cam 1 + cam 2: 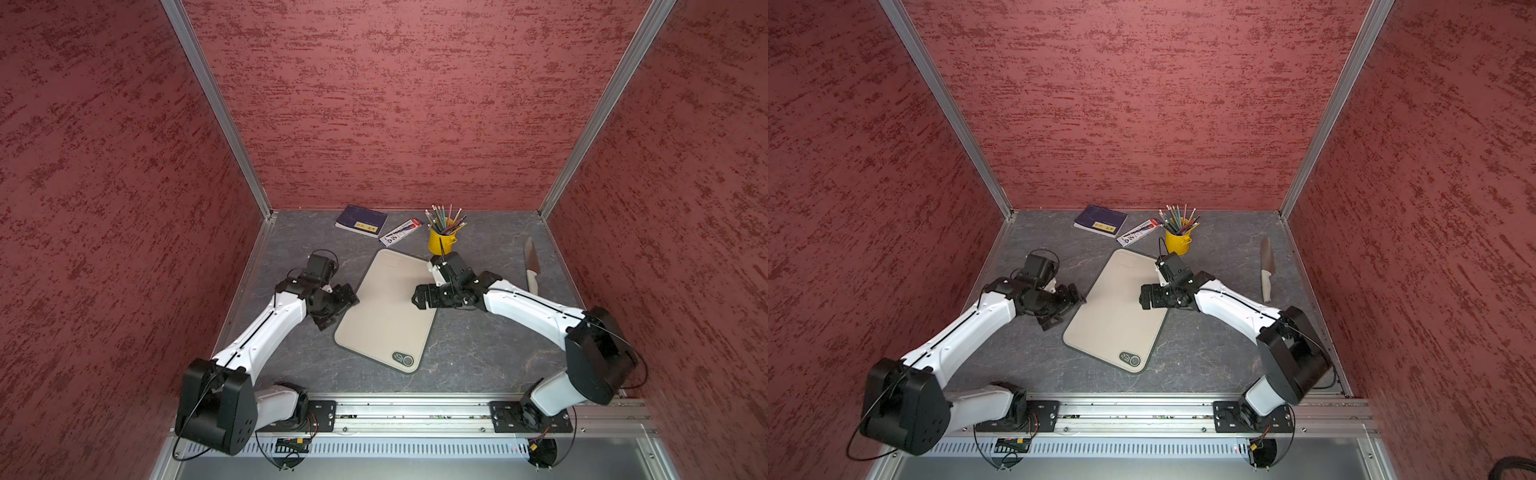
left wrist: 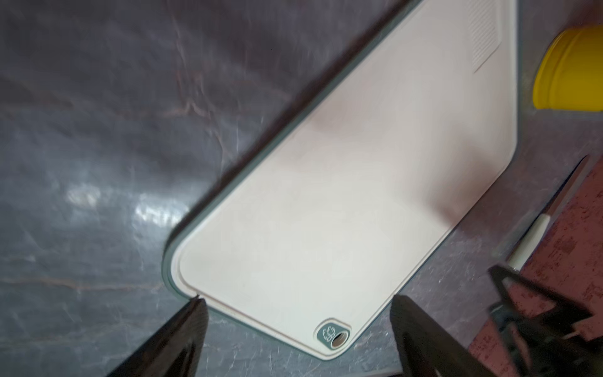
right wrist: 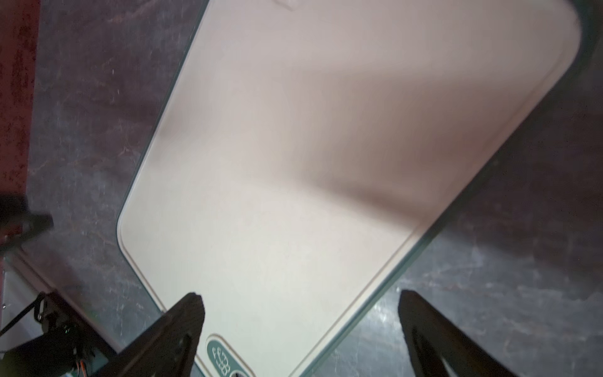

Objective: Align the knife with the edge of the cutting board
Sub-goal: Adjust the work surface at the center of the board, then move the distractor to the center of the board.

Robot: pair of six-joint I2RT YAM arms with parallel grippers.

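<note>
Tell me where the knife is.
In both top views the knife lies on the robot's right near the side wall, apart from the cutting board.

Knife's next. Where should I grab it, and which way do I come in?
I'd take the knife by its pale handle, the end nearer the robot; the blade points to the back wall. It lies flat on the table close to the right wall, apart from the cutting board, so come straight down with the open right end effector, jaws across the handle's width.

One knife (image 1: 530,266), one cutting board (image 1: 382,307)
</note>
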